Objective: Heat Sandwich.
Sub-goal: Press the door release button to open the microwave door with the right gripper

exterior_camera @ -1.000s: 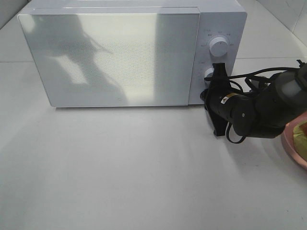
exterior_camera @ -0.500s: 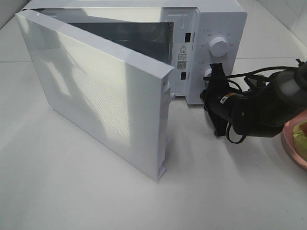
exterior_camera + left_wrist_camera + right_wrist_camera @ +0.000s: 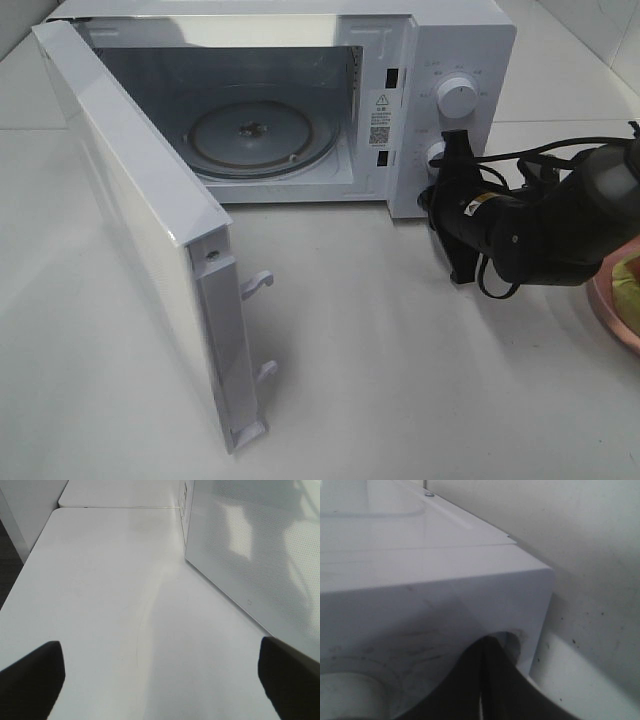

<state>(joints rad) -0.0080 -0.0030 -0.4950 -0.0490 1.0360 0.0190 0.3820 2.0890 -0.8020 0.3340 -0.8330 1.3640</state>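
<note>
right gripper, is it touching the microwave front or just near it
Touching. In the right wrist view the shut right gripper has its tips ending flush against the microwave front panel, at a round recess, with no gap showing.

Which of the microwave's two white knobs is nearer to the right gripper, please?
The lower knob, partly hidden behind the right gripper; the upper knob stands clear above it.
</note>
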